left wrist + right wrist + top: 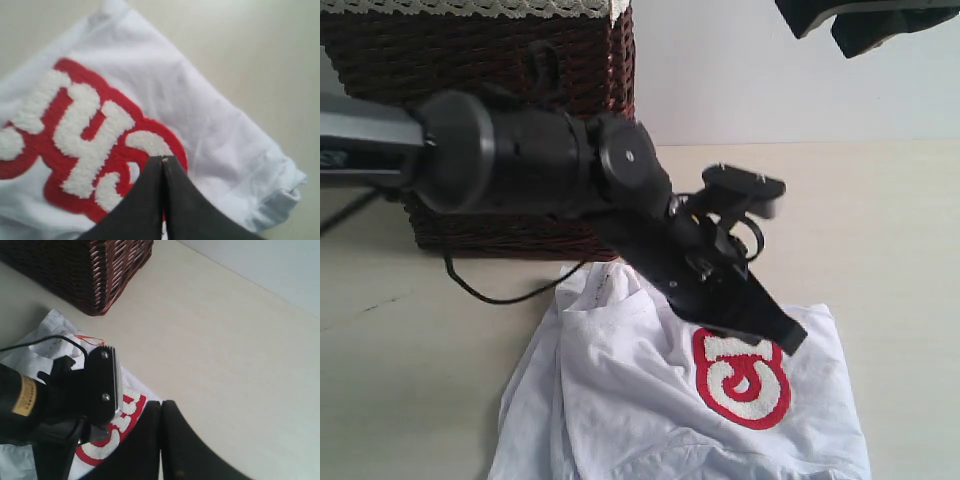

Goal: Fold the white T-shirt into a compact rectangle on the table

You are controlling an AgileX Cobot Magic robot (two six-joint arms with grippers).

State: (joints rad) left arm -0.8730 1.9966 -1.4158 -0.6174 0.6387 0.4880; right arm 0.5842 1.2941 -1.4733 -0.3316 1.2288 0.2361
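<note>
Exterior view: the white T-shirt (pixel 620 400) lies rumpled on the table (pixel 890 230) at the near middle, with the wicker basket (pixel 520 90) at the far left. My left gripper (pixel 788 340) hangs over the red lettering (pixel 740 385).

Left wrist view: its jaws are pressed together above the lettering, with no cloth between them.

Right wrist view: the right gripper (pixel 161 403) is also pressed together and empty, close to the shirt's edge.

I judge that no fold is in hand. Next I'd need to spread a pincer and come down on a hem.

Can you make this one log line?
left gripper: jaws shut, over lettering | right gripper: jaws shut | white T-shirt: rumpled on table
</note>
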